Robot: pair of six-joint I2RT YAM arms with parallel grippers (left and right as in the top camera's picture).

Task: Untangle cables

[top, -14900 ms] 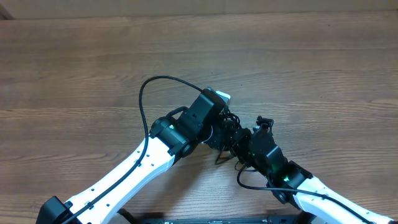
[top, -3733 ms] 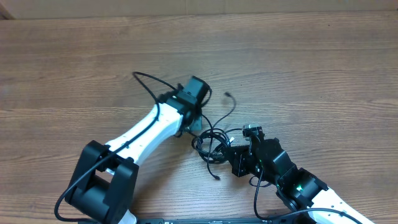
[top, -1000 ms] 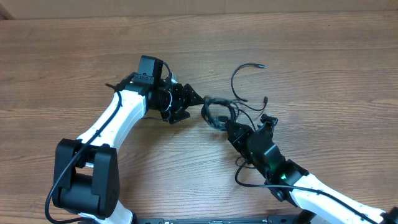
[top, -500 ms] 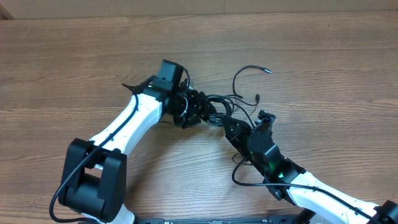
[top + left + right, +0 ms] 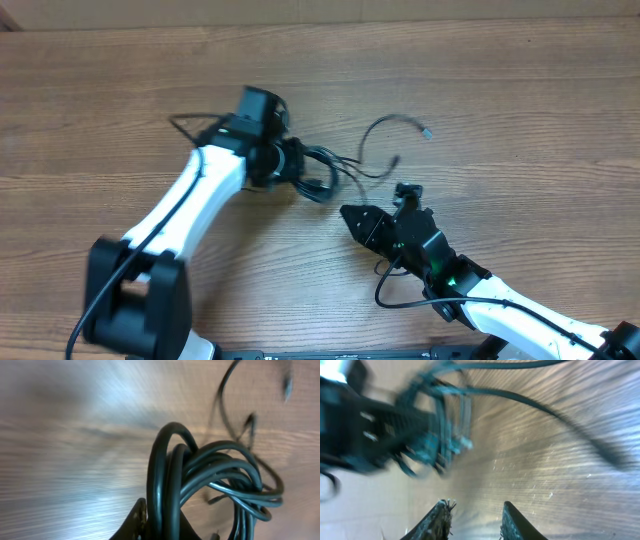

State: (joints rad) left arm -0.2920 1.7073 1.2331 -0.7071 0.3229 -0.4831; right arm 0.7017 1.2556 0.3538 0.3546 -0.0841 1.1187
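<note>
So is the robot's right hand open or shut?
Open. The right hand shows two fingers apart, bare table between them, nothing held.

The table [image 5: 520, 90] is brown wood, its grain running left to right across the overhead view, with a paler strip [image 5: 400, 12] along the top edge. A coil of thin black cables [image 5: 318, 172] is held up in the left hand, upper centre. One strand arcs right to a plug end [image 5: 428, 132] on bare wood. A second end [image 5: 397, 160] lies lower left of it.
</note>
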